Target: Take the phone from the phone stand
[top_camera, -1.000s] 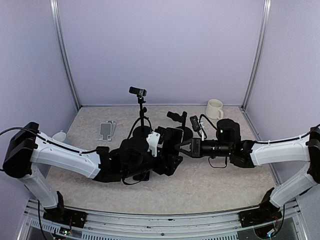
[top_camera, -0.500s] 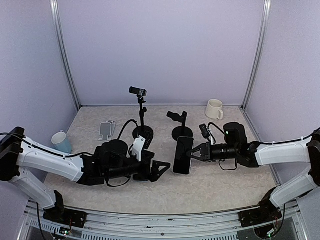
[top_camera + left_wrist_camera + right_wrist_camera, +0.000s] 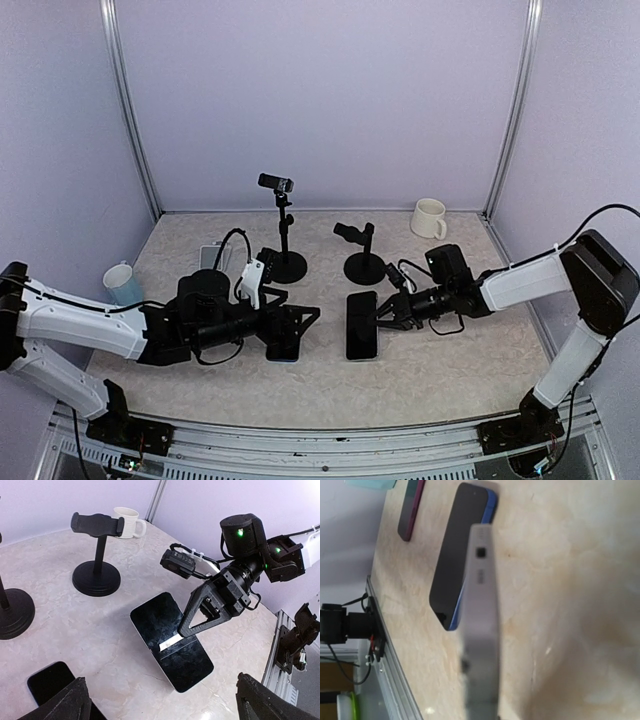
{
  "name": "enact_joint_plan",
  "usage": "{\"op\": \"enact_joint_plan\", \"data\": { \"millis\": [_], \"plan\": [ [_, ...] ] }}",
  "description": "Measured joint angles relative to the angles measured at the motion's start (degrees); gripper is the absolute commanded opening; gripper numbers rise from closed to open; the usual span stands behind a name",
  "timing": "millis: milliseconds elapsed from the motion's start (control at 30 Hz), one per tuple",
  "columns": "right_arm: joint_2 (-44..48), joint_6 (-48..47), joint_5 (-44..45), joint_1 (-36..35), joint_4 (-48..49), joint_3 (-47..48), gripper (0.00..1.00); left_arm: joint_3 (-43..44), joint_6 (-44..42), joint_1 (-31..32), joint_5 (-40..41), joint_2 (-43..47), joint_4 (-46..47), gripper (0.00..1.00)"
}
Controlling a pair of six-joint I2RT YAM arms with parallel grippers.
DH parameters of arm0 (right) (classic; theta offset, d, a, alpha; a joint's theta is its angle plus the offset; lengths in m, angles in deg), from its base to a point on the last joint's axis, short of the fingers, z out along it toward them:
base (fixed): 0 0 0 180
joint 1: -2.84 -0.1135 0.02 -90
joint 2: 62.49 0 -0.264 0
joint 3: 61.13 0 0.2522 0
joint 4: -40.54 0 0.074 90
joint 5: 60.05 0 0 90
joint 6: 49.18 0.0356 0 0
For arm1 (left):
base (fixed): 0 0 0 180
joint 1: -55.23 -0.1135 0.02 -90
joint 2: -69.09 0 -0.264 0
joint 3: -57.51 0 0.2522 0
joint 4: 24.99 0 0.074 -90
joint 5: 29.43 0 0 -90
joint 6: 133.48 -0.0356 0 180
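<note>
Phone (image 3: 361,325) low on the table (image 3: 450,370) in the overhead view, centre frame, just below the phone stand (image 3: 364,262) and apart from it. Its long axis runs top to bottom of the picture, dark screen up. Right gripper (image 3: 381,313) is in from the right, at the phone's right long edge. Left gripper (image 3: 305,330) sits to the left of it, over a second, blue-edged phone (image 3: 283,351).

Over to the left wrist: the phone lies on a diagonal, one short end toward the upper left, the other toward the lower right. The right gripper's fingers (image 3: 190,614) are clamped on the long edge nearest them. The left fingers (image 3: 65,702) stand in the bottom corners, spread wide, holding nothing.

Right wrist now: the phone's grey side edge runs straight down mid-frame, blurred low down. The blue-edged phone lies flat beyond it, upper left.
</note>
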Motion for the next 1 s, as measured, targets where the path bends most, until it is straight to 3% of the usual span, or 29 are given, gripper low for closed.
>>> {"op": "enact_joint_plan", "data": {
  "millis": [500,633,1000],
  "plan": [
    [-11.13,-2.25,-8.87,4.66,-1.49,4.57,0.00,-2.91,0.44,-1.88,0.81,3.69,0.92,0.99],
    [-13.38,-2.58,-11.04,5.25,-1.57,6.05,0.06,-3.50,1.16,-2.01,0.61,3.76,1.38,0.99],
    [-15.45,-4.09,-13.29,7.72,-3.26,7.04,0.09,-3.72,1.44,-3.41,0.13,3.87,1.84,0.99]
  ]
}}
